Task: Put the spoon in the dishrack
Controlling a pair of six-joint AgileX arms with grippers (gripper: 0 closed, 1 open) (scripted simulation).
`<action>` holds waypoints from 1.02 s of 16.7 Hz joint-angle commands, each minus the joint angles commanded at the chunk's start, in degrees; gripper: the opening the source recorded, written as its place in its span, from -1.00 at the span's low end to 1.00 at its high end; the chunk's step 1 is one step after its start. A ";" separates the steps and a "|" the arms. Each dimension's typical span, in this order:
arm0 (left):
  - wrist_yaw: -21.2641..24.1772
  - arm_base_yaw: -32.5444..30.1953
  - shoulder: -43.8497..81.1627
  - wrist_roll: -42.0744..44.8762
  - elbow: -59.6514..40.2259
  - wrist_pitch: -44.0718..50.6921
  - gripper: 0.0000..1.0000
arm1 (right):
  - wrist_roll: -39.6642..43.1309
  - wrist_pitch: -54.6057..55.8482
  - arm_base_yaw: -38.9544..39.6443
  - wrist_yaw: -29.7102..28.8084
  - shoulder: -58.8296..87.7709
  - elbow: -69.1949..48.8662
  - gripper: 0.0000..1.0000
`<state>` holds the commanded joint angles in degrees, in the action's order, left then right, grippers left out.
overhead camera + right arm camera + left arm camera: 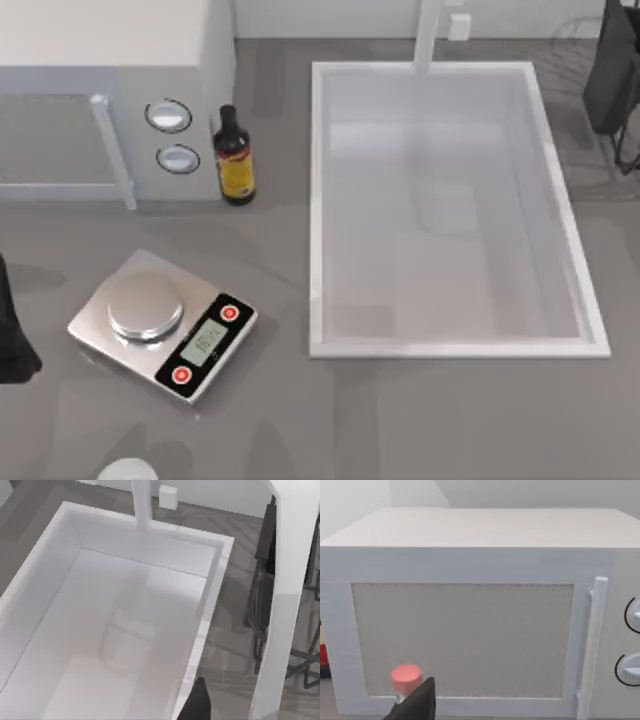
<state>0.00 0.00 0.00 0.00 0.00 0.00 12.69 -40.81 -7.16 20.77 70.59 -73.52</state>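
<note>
My right gripper [197, 707] hangs high over the back right corner, beside the sink's right rim and above the dishrack [257, 625], a rack of thin dark wires [627, 155]. The spoon [282, 605] is a long white shaft that rises close past the right wrist camera and widens at its far end. It crosses in front of the rack wires. The right gripper is shut on it lower down, out of frame. One dark fingertip [199, 695] shows beside the shaft. The right arm [612, 70] and the spoon are out of frame in the top view. My left arm [12, 335] is parked at the table's left edge.
A big white sink [318, 200] with a faucet [428, 35] fills the middle right. A microwave [110, 90] stands at the back left, with a dark bottle [235, 155] beside it. A kitchen scale [160, 322] lies front left. A pink-capped thing [406, 677] stands by my left gripper [417, 707].
</note>
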 joint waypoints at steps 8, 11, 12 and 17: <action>0.00 0.00 0.00 0.00 0.00 0.00 1.00 | -12.49 30.46 -27.24 13.42 -12.71 7.26 -1.00; 0.00 0.00 0.00 0.00 0.00 0.00 1.00 | -13.63 32.38 -29.12 14.52 -13.90 7.83 -1.00; 0.00 0.00 0.00 0.00 0.00 0.00 1.00 | -13.63 32.38 -29.12 14.52 -13.90 7.83 -1.00; 0.00 0.00 0.00 0.00 0.00 0.00 1.00 | -13.65 34.30 -28.10 13.95 -11.69 7.67 -1.00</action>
<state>0.00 0.00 0.00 0.00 0.00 0.00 -0.97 -6.51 -35.27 34.73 58.91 -65.85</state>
